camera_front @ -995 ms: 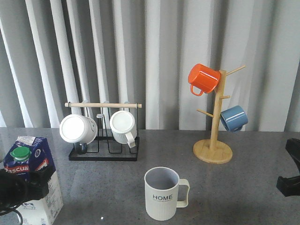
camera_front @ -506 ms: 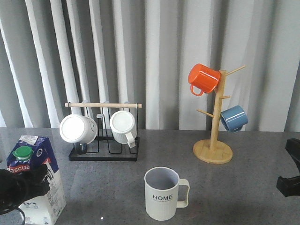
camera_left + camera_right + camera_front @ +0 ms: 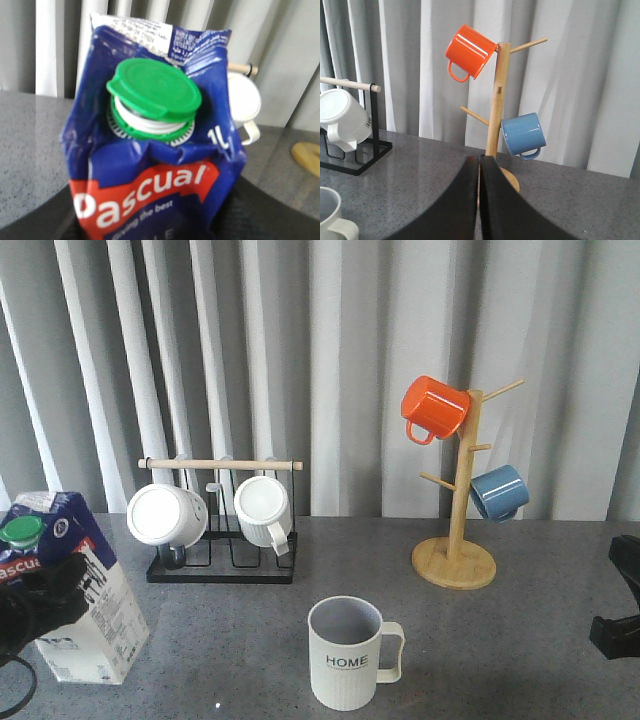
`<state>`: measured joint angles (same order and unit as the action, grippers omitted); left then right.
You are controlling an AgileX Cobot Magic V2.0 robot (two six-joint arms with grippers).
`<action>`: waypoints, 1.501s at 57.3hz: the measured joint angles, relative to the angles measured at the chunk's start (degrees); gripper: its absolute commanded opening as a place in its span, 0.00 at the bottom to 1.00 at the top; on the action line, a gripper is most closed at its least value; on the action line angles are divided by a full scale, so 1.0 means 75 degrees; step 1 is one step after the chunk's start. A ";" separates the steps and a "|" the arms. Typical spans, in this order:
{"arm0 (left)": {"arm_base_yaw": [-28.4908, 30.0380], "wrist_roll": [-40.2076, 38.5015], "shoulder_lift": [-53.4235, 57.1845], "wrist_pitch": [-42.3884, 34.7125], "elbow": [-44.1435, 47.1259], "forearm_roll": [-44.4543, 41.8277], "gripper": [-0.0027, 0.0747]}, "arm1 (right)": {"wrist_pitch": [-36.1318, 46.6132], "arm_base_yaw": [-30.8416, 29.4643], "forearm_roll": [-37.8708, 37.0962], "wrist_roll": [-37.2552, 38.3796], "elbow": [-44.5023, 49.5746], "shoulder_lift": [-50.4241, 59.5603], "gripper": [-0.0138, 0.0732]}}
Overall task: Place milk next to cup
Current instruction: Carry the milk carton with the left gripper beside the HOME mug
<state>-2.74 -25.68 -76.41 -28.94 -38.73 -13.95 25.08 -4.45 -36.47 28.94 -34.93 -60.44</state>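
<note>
With carton tilted, far left:
milk: blue-white gable-top Pascual carton (image 3: 75, 590), green cap, clamped by L gripper (image 3: 35, 610)
cup: cream ribbed HOME mug (image 3: 347, 652), well right of carton
R gripper (image 3: 480, 200): fingers pressed together, holding nothing

Milk (image 3: 75, 590) at table's (image 3: 520, 660) far left, tilted — cup (image 3: 347, 652) centre front, well apart. Mug rack (image 3: 222, 520) behind, between them; mug tree (image 3: 456, 490) behind right.
</note>
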 measured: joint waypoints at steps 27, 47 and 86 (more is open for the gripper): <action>-0.1195 0.0427 0.0782 0.0487 0.0000 0.0431 0.03 | 0.0000 0.0000 0.0000 0.0000 0.0000 0.0000 0.15; -0.3872 0.7131 -0.0015 -0.0793 -0.0732 0.8053 0.04 | 0.0000 0.0000 0.0000 0.0000 0.0000 0.0000 0.15; -0.5539 0.8750 -0.2797 -0.1993 -0.2610 1.0619 0.04 | 0.0000 0.0000 0.0000 0.0000 0.0000 0.0000 0.15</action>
<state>-44.29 39.95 -97.38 -43.89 -58.30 65.69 25.08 -4.45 -36.47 28.94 -34.93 -60.44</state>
